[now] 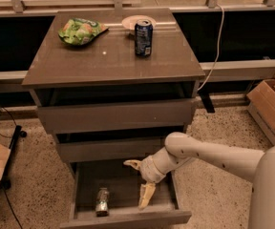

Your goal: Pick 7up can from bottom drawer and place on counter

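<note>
7up can (101,202) in bottom drawer (128,219), just left of splayed hand (139,180).

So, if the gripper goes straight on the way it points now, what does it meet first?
The open gripper, over the deep grey-brown bottom drawer, points down and left. It would probably meet the drawer floor first, just beside the small silvery 7up can lying there; depth is unclear.

Dim, warm, mildly blurred. Soft glare across the counter (113,63); well below it, heavy shadow in the bottom drawer (128,219) around the spread-fingered gripper (134,184).
</note>
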`<control>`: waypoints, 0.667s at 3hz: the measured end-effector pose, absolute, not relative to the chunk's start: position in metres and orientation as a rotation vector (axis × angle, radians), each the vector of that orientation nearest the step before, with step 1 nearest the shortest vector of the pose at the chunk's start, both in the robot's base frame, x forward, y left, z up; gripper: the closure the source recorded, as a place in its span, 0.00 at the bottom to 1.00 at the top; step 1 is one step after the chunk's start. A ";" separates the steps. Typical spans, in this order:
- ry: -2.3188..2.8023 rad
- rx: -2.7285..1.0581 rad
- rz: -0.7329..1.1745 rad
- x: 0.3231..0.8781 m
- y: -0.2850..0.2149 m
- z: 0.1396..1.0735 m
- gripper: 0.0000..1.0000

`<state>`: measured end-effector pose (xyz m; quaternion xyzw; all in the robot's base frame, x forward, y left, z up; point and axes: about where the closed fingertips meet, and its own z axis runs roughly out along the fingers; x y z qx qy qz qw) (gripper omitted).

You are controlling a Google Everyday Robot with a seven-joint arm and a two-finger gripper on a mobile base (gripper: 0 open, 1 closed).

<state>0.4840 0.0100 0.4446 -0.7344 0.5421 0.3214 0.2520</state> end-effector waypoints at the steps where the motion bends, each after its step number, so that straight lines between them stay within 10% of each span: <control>1: 1.519 -2.060 0.809 0.485 0.025 0.422 0.00; 2: 1.479 -2.086 0.709 0.498 0.046 0.396 0.00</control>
